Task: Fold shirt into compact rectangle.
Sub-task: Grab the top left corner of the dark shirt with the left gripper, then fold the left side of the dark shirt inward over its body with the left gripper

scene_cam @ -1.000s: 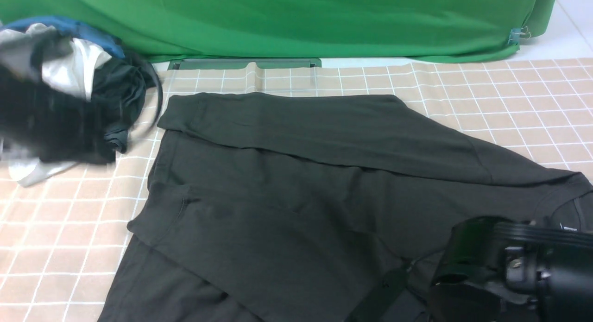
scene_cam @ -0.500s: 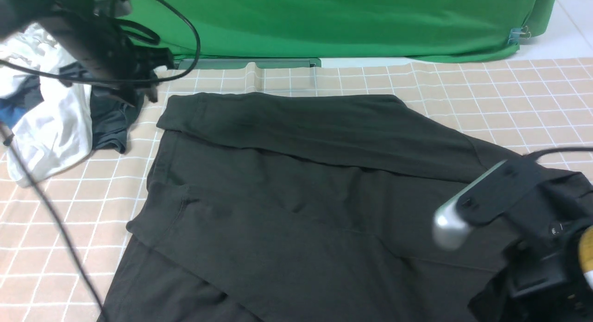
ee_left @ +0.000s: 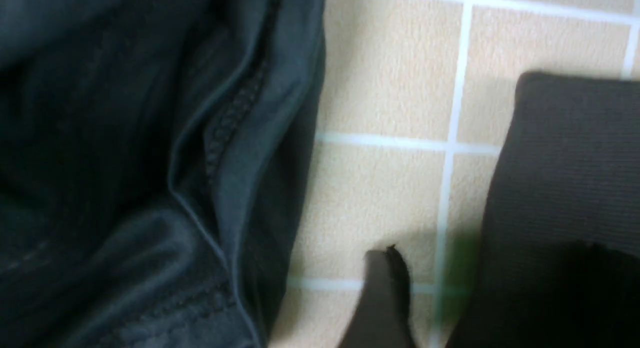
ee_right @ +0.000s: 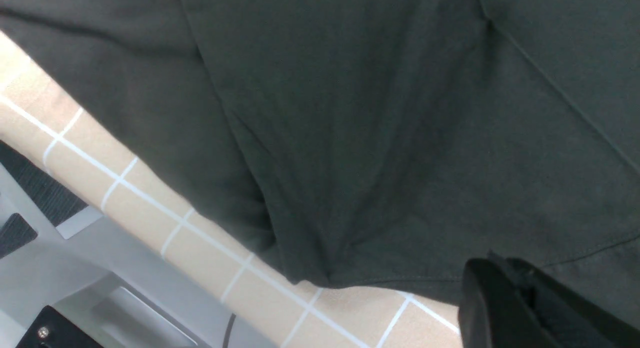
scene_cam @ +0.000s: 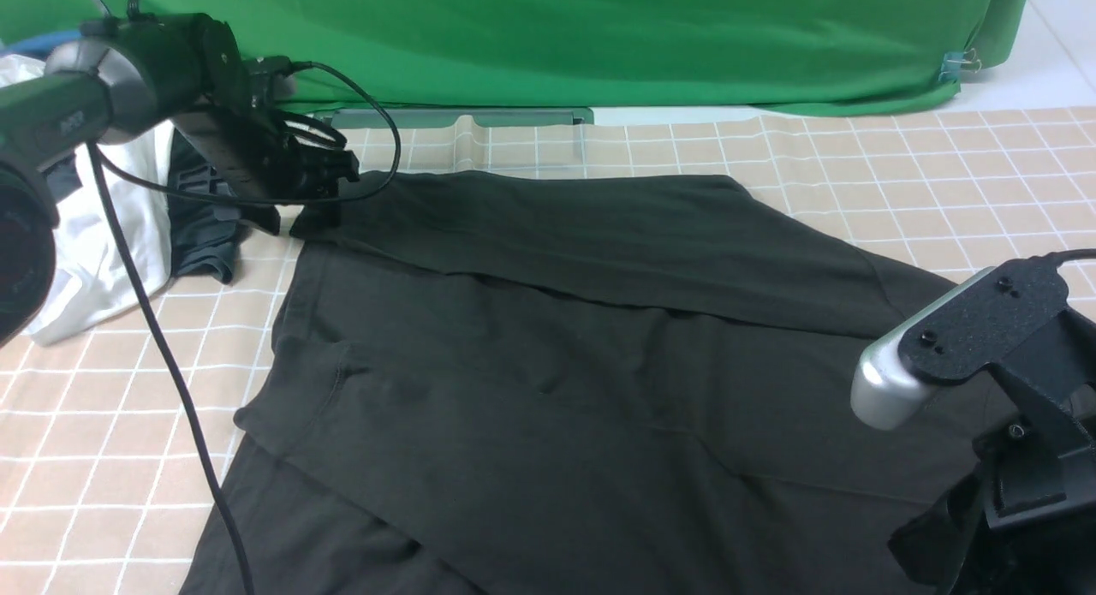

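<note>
**Right hand shut above the shirt, left hand open at its far corner**

Your right gripper (ee_right: 495,288) has its jaws together above the near right edge of the shirt (scene_cam: 556,338). The cloth there lies on the checked tablecloth (scene_cam: 942,167) and draws into creases. Your left gripper (scene_cam: 324,184) sits at the shirt's far left corner with its jaws apart. One fingertip (ee_left: 385,293) is over the bare tablecloth, just beside the ribbed cuff.

The shirt is black and plain on the side that shows. It covers the middle of the table, from the far left corner to the near right. One long band of it lies folded across the far side. A second flap with a stitched hem overlaps the body nearer you on the left.

Counted, you have one shirt and two grippers. One pile of other clothes lies at the far left, holding one white garment (scene_cam: 94,235), one dark grey-teal garment (scene_cam: 201,240) and a bit of blue cloth (scene_cam: 38,44). One green backdrop (scene_cam: 599,38) hangs behind, with one clip (scene_cam: 961,62) at its right corner.
</note>
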Tool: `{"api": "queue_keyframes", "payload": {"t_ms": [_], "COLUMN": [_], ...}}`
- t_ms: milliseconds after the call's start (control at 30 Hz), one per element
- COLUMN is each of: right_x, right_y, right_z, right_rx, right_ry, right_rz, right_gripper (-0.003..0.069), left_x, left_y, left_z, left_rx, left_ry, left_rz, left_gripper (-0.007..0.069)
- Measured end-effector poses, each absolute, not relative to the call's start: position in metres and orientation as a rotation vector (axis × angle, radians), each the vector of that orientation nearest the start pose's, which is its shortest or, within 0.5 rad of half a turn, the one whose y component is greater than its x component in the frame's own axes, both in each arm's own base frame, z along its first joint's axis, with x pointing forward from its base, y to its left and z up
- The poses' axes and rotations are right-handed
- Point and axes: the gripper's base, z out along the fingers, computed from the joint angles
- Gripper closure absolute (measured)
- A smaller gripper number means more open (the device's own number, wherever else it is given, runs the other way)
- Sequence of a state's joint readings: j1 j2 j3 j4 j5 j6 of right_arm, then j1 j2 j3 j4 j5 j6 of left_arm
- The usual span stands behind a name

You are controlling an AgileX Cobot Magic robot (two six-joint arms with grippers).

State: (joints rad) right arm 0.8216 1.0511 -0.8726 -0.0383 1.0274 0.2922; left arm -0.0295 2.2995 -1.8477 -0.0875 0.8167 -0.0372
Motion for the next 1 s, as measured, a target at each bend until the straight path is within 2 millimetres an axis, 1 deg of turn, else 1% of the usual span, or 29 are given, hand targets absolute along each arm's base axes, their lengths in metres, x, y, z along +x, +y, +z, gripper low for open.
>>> {"api": "queue_keyframes", "payload": {"t_ms": [67,133,167,200,267,300,433,500,567,600,667,767,867,967,1000], "right_x": [0.128,0.128,0.128,0.128,0.128,0.128,0.128,0.128,0.128,0.128,0.128,0.128,0.128,0.129,0.13], "right_y": [0.133,0.133,0.133,0.133,0.133,0.133,0.133,0.133,0.133,0.133,0.134,0.134,0.134,0.133,0.132], "right_z": [0.304,0.304,0.304,0.304,0.304,0.304,0.304,0.304,0.305,0.305,0.305,0.305,0.305,0.305,0.305], "right_rx": [-0.729,-0.729,-0.729,-0.729,-0.729,-0.729,-0.728,-0.728,-0.728,-0.728,-0.727,-0.727,-0.728,-0.737,-0.741], "right_ry": [2.625,2.625,2.625,2.625,2.625,2.625,2.625,2.625,2.623,2.622,2.621,2.619,2.618,2.609,2.603], "right_rz": [0.288,0.288,0.288,0.288,0.288,0.288,0.289,0.289,0.291,0.291,0.292,0.294,0.293,0.275,0.263], "right_gripper": [0.0624,0.0624,0.0624,0.0624,0.0624,0.0624,0.0624,0.0624,0.0624,0.0624,0.0624,0.0624,0.0624,0.0624,0.0624], "left_x": [0.493,0.492,0.492,0.491,0.49,0.49,0.486,0.485,0.482,0.482,0.48,0.477,0.469,0.457,0.452], "left_y": [-0.02,-0.022,-0.022,-0.022,-0.022,-0.022,-0.021,-0.021,-0.021,-0.021,-0.021,-0.021,-0.024,-0.028,-0.028], "left_z": [0.155,0.155,0.155,0.155,0.157,0.158,0.167,0.178,0.194,0.197,0.213,0.219,0.225,0.242,0.251], "left_rx": [-0.069,-0.056,-0.052,-0.03,-0.003,0.006,0.025,0.026,0.028,0.028,0.028,0.029,0.031,0.06,0.071], "left_ry": [2.759,2.77,2.772,2.78,2.787,2.788,2.804,2.786,2.755,2.749,2.712,2.711,2.77,2.802,2.805], "left_rz": [-0.122,-0.131,-0.132,-0.131,-0.127,-0.123,-0.109,-0.109,-0.109,-0.109,-0.11,-0.112,-0.164,-0.221,-0.231], "left_gripper": [0.0232,0.0346,0.0384,0.048,0.0559,0.0578,0.0589,0.0589,0.0589,0.0589,0.0589,0.0589,0.0589,0.0589,0.0589]}}
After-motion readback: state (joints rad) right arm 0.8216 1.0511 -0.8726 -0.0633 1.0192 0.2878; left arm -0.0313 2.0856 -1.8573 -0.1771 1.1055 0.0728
